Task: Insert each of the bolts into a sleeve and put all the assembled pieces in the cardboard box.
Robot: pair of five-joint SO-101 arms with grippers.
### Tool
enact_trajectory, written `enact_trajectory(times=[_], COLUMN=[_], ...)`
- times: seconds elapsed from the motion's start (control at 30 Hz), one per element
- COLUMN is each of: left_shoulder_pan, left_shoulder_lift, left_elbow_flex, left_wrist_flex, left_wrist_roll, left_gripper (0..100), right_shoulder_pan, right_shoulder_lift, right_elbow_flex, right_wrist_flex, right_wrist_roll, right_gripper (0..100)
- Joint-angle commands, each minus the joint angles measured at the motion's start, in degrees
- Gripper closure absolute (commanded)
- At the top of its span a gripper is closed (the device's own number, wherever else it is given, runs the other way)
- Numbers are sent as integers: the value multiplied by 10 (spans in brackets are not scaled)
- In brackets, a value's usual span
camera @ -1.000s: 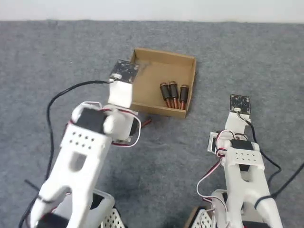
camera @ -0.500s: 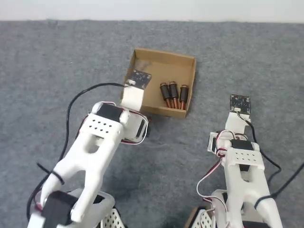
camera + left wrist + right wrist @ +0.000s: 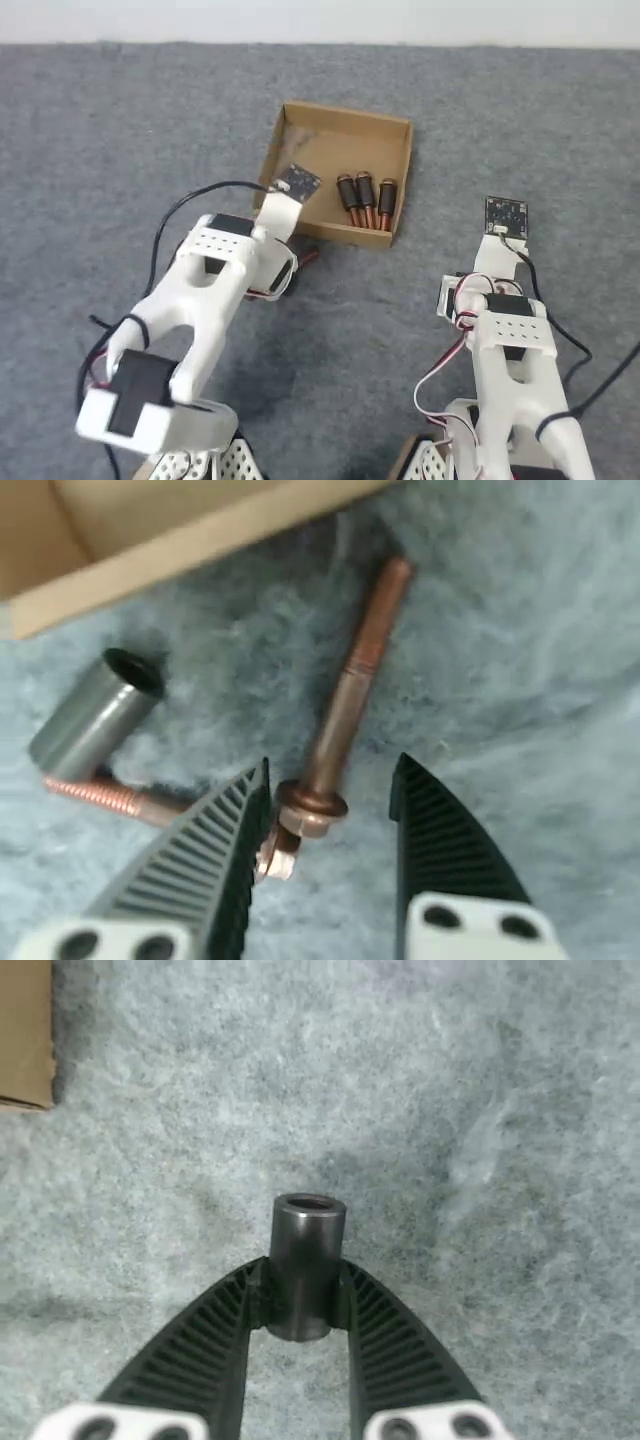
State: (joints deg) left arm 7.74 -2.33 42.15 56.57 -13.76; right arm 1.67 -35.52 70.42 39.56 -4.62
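When checking the left gripper, note jaws spread astride the head of a long copper-coloured metal bolt lying on the grey carpeted table beside the brown cardboard box (loose grey cylindrical metal sleeve and second copper bolt close by). Find the right gripper pinching a dark cylindrical metal sleeve, clear of the box. Count three assembled pieces inside the box.

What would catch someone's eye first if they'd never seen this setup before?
Probably the cardboard box on the grey mat, with three assembled pieces lying side by side at its right end. Next, the right gripper clamps a dark sleeve over the mat, right of the box. The left gripper hangs open over a copper bolt lying just outside the box, near a loose sleeve.
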Motion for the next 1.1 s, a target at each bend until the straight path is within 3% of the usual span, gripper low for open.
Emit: enact_trajectory(times=[0.0,0.2,0.37,0.73,1.07], left_shoulder_pan=[12,30,54,129,255], left_shoulder_lift=[3,9,9,2,2], left_elbow_flex=[-13,-10,-8,-36,-63], left_wrist_flex=[-11,-11,-10,106,187], left_wrist_roll=[-15,-32,-80,-157,-185], left_gripper=[812,822,998,991,988], right_shoulder_pan=[4,4,4,6,7], right_shoulder_lift=[-27,-27,-26,-26,-26], right_elbow_flex=[-2,-2,-2,-2,-2], right_wrist_flex=[-8,-10,-15,-15,-15], right_wrist_roll=[9,9,9,9,9], right_gripper=[991,991,991,991,991])
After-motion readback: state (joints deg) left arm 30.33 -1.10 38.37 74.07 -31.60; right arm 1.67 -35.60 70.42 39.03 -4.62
